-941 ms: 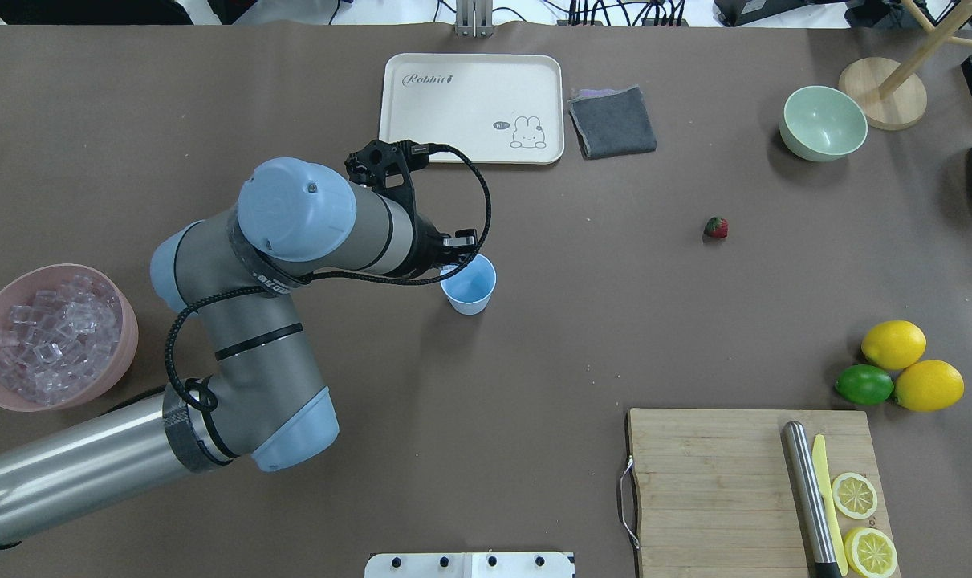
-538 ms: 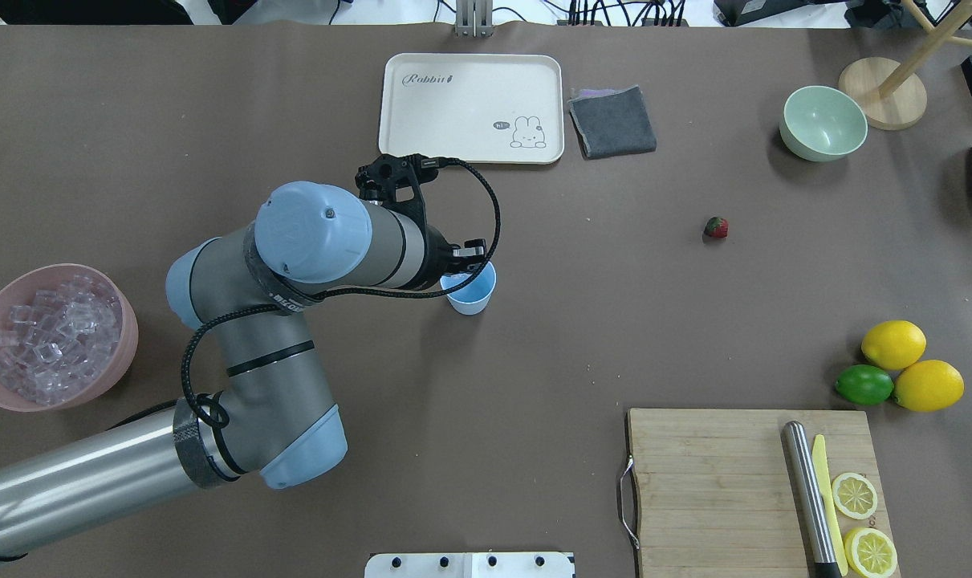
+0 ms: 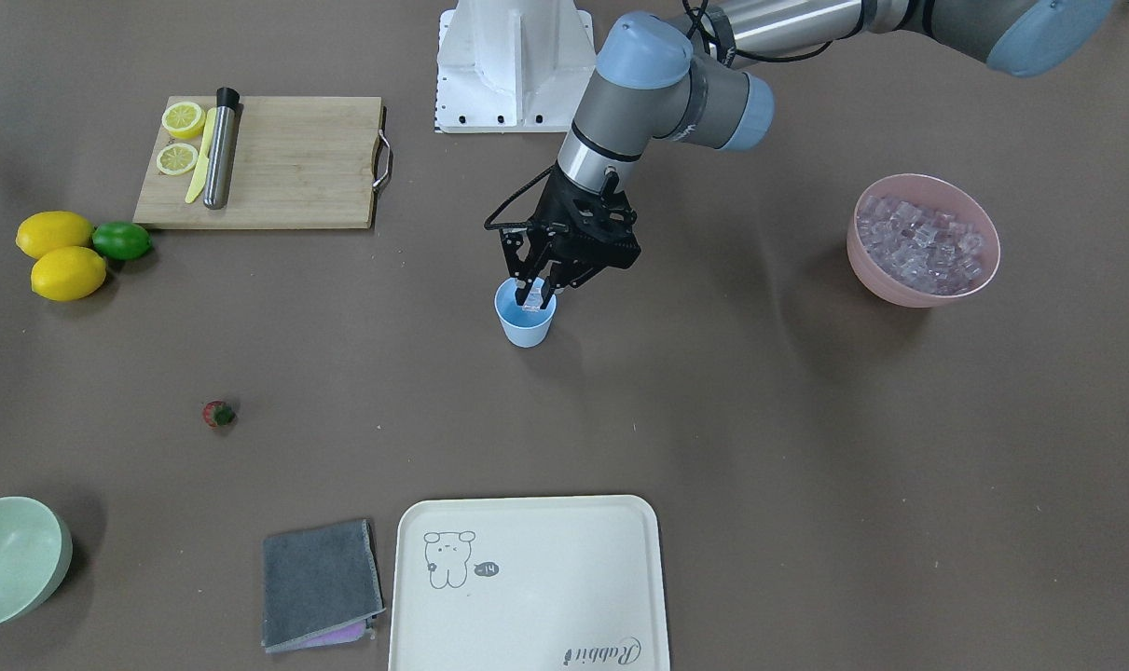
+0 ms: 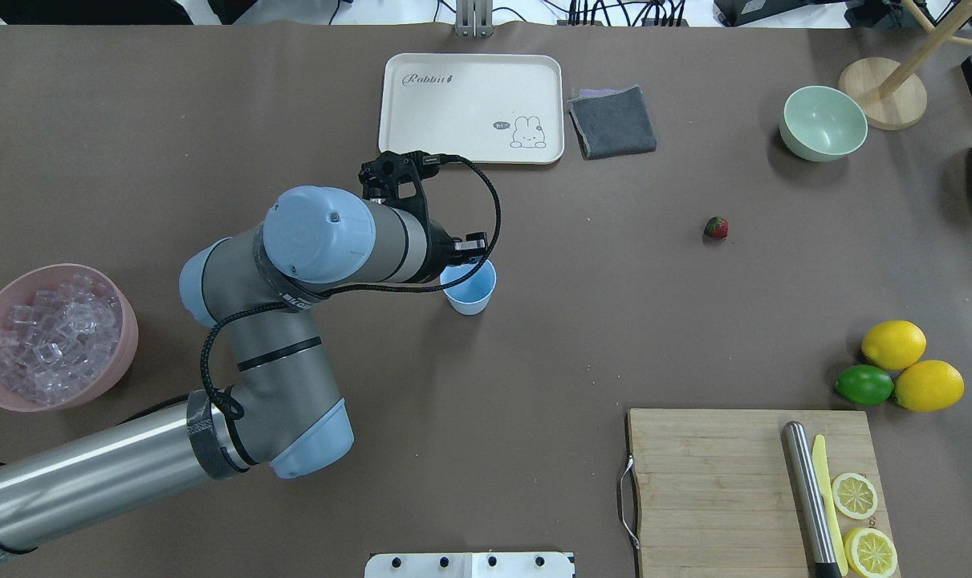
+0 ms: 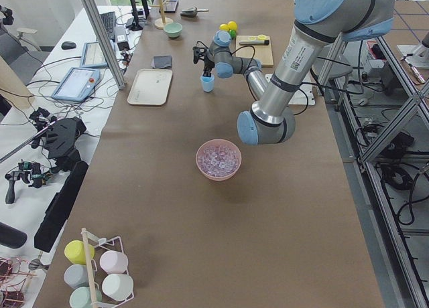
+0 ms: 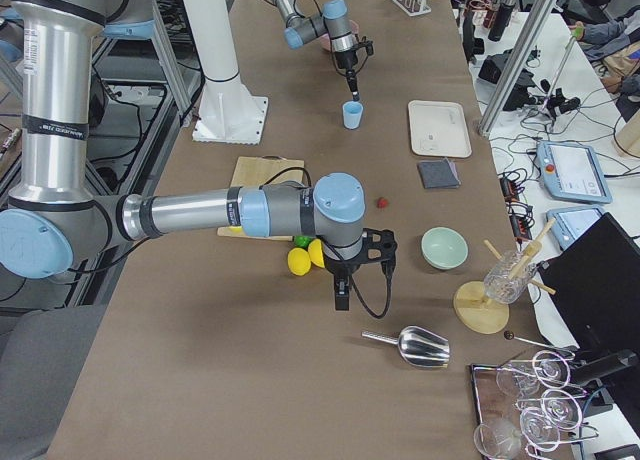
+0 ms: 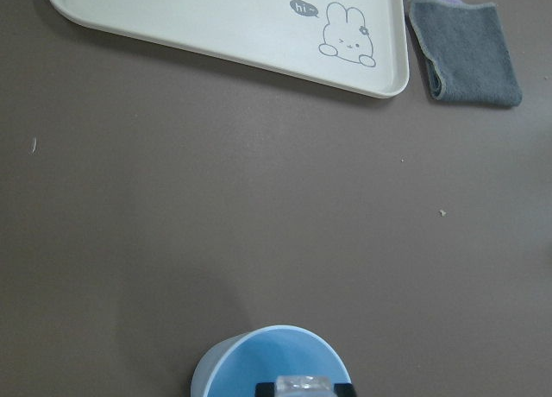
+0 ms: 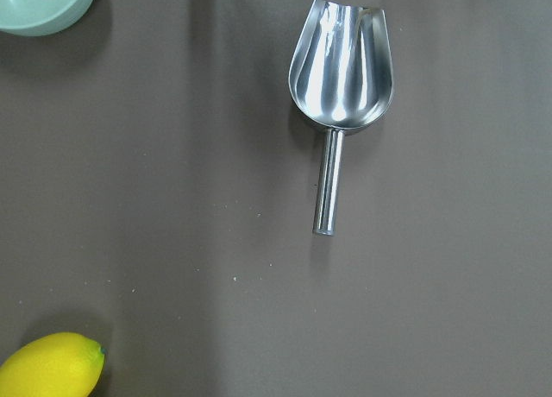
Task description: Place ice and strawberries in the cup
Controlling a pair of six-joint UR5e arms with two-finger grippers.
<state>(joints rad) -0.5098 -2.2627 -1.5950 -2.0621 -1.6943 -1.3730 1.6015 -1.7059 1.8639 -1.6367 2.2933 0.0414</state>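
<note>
Ice cube, clamped in narrowly closed left gripper, hangs directly over cup mouth, release pending.

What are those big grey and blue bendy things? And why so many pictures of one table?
They are two robot arms, each with a two-finger hand. All the pictures show one moment from different cameras: one above the table, one facing the robot, one at each table end, one on each wrist. The left hand pinches a clear ice cube just above the light blue cup. More ice fills the pink bowl. A tiny strawberry lies alone on the brown table, not yet in the cup. Also there: lemons, a lime, a wooden cutting board, a cream bunny tray and a grey cloth. The right hand hovers near the lemons; its wrist camera looks down on a shiny metal scoop.
</note>
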